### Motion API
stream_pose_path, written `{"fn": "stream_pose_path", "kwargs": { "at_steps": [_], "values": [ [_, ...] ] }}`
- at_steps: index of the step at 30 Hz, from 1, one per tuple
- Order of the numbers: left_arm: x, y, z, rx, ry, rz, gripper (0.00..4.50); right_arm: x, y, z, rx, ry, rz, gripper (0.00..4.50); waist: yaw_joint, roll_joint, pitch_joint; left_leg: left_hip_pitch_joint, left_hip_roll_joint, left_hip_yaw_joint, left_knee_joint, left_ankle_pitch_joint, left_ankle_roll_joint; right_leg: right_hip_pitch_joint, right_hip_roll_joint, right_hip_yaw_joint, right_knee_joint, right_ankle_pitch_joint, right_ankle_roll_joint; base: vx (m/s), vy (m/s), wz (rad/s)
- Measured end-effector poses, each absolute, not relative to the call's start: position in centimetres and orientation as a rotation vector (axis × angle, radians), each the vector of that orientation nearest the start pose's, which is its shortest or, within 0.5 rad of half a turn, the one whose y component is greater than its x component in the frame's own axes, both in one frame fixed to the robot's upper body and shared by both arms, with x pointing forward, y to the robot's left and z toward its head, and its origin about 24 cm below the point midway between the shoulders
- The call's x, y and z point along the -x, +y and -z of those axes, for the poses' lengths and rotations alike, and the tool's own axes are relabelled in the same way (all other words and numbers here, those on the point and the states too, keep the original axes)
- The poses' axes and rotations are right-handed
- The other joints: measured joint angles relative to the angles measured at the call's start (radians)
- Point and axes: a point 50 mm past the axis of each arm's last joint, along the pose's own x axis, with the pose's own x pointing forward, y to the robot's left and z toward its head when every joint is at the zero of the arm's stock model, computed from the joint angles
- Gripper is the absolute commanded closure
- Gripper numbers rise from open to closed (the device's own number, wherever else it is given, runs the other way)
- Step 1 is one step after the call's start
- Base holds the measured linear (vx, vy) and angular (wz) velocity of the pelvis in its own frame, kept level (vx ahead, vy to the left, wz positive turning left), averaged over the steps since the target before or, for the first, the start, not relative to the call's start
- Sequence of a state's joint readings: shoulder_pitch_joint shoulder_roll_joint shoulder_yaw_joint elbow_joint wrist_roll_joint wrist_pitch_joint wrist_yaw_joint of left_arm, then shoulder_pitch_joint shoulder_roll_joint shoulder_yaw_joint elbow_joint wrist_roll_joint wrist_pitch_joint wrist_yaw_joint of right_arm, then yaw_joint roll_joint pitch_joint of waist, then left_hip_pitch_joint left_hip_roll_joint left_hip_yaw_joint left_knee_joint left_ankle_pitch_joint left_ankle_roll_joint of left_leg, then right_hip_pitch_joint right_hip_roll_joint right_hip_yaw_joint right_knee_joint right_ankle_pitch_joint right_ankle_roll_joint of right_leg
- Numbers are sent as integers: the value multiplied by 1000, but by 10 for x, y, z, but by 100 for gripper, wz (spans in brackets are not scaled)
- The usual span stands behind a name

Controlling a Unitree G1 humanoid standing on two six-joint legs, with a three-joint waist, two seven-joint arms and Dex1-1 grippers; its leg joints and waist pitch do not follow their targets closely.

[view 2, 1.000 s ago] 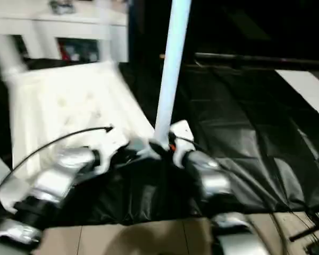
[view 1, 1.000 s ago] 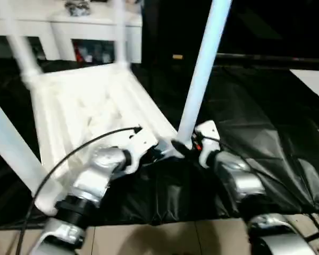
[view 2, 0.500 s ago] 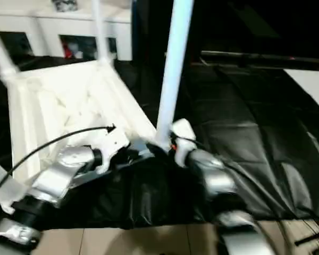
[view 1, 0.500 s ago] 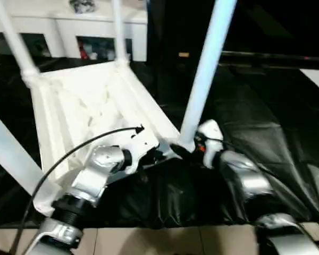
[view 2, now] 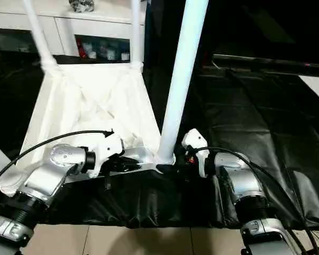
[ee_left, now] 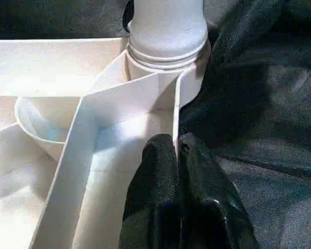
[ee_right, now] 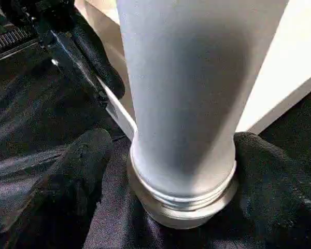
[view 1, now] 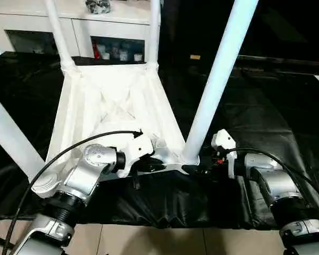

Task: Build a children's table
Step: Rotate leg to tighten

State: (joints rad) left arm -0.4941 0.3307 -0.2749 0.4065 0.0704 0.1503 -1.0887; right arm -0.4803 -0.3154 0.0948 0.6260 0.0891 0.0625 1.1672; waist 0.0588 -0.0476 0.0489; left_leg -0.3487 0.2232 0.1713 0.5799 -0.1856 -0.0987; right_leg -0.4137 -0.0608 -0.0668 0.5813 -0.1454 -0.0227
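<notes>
The children's table lies upside down on black cloth, its white ribbed tabletop [view 1: 111,101] facing up. White tube legs stand in its corner sockets. The near right leg [view 1: 218,79] rises from the corner by my grippers. My left gripper [view 1: 154,164] is shut on the tabletop's thin rim wall [ee_left: 175,111] just beside that socket. My right gripper [view 1: 194,169] is open at the leg's base [ee_right: 181,187], one black finger [ee_right: 78,171] on each side of it. The far legs [view 1: 57,32] stand upright at the back, and another leg [view 1: 8,138] stands at the near left corner.
A white cabinet [view 1: 69,16] with small objects behind its doors stands close behind the tabletop. Crumpled black cloth [view 1: 266,117] covers the ground to the right. Tan floor [view 1: 165,241] shows past the cloth's near edge. My left arm's black cable [view 1: 69,154] arcs over the tabletop.
The camera has shifted and the table now sits more centred. Both grippers stay at the near right corner, the left on the rim, the right at the leg's base.
</notes>
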Motion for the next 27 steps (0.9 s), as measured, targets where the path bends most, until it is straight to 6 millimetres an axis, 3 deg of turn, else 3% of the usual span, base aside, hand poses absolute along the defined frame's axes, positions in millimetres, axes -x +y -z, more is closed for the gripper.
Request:
{"fn": "stream_pose_path", "kwargs": {
  "at_steps": [7, 21, 23, 27],
  "values": [
    [-304, 119, -51, -439, 371, 1271, 450, -306, -154, -33, 119, 360, -1179, 151, 2, -3, -1, 0, 0, 0, -1, 0, 0, 0, 0, 0, 0, -1, 1, 0, 0, 0],
    [-304, 122, -51, -447, 374, 1269, 450, -307, -151, -32, 126, 356, -1169, 180, 0, -2, -2, 1, 0, 0, 0, 0, 0, 1, 0, 0, 1, 0, 1, 0, 0, 0],
    [-306, 125, -51, -449, 378, 1237, 450, -309, -144, -29, 110, 337, -1121, 180, -5, -6, -3, 3, 0, 0, -1, 0, 0, 1, 0, 0, 2, 0, 1, 0, 0, 0],
    [-313, 125, -50, -453, 382, 1098, 450, -320, -123, -22, 52, 305, -931, 181, -31, -9, -4, 5, 0, -3, 2, 1, -1, 0, 0, -2, 3, -1, 1, 0, 0, 0]
  ]
}}
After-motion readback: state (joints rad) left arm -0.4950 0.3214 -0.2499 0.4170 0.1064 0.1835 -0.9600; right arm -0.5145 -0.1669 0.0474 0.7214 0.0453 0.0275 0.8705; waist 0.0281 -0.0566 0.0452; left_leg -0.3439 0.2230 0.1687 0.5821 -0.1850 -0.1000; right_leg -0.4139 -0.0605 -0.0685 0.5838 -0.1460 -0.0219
